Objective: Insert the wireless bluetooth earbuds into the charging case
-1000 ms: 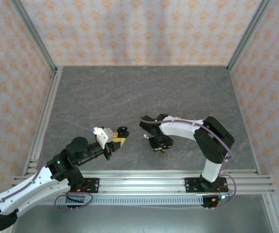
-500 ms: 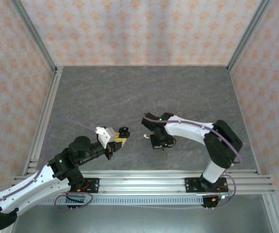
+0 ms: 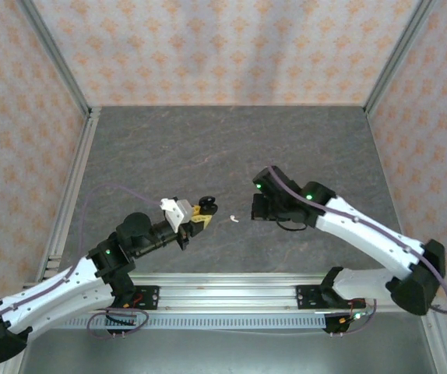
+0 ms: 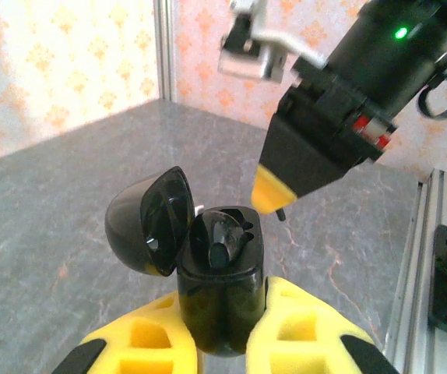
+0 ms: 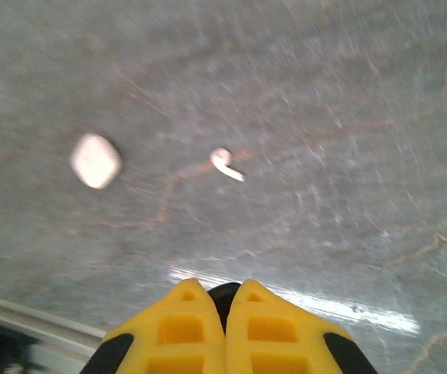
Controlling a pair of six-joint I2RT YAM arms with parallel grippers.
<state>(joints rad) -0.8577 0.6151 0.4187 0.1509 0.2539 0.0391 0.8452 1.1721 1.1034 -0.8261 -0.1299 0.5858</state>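
Top view. The table (image 3: 223, 148) is a dark grey, stone-veined sheet. Pale walls (image 3: 208, 47) with an orange pattern close three sides. Metal posts (image 3: 52, 53) run along the wall edges, and a rail (image 3: 231, 290) lies along the near edge. My left pincer (image 3: 198, 220) is clamped on the black case (image 3: 205, 205). My right pincer (image 3: 255, 209) hangs to its right, apart from it. A white earbud (image 3: 234, 218) lies on the table between the two.

Left wrist view. My yellow fingers (image 4: 149, 343) grip the case body from both sides, and its lid (image 4: 147, 222) stands open to the left. Something dark sits in the well; I cannot tell what. The right pincer's yellow tip hangs just beyond the mouth.

Right wrist view. My right fingers (image 5: 278, 331) are pressed together on a black earbud (image 5: 225, 294). The white earbud lies ahead on the grey surface, with a blurred white lump (image 5: 95, 160) to its left.
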